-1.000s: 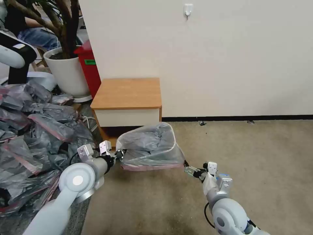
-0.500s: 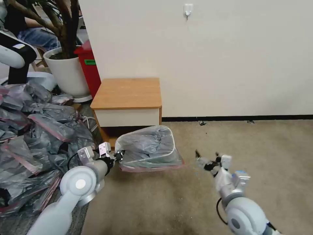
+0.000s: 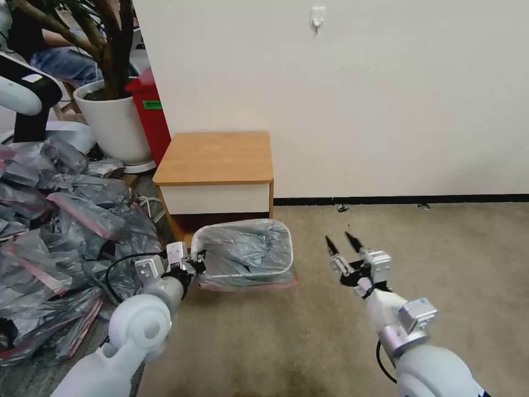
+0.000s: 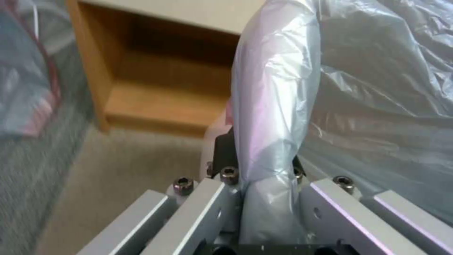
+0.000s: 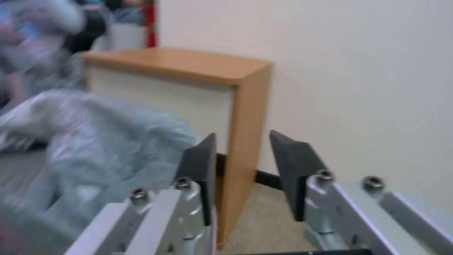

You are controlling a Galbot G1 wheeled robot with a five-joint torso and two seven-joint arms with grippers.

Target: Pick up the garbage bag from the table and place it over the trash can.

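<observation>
Your right gripper (image 5: pixel 240 170) is spread, empty; table (image 5: pixel 189 71) mid-frame, bag (image 5: pixel 94 141) lower left.

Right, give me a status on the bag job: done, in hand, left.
Done: the garbage bag is off the table and lines the trash can, its pink band around the outside.
In hand: the left gripper is shut on the bag's edge at the can's left rim.
Left: gripping the bag's right rim, then letting go. The right gripper is open, clear of the can.

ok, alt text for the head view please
The left gripper is shut on the garbage bag draped over the trash can on the carpet before the table. The right gripper hangs open beside it.
</observation>
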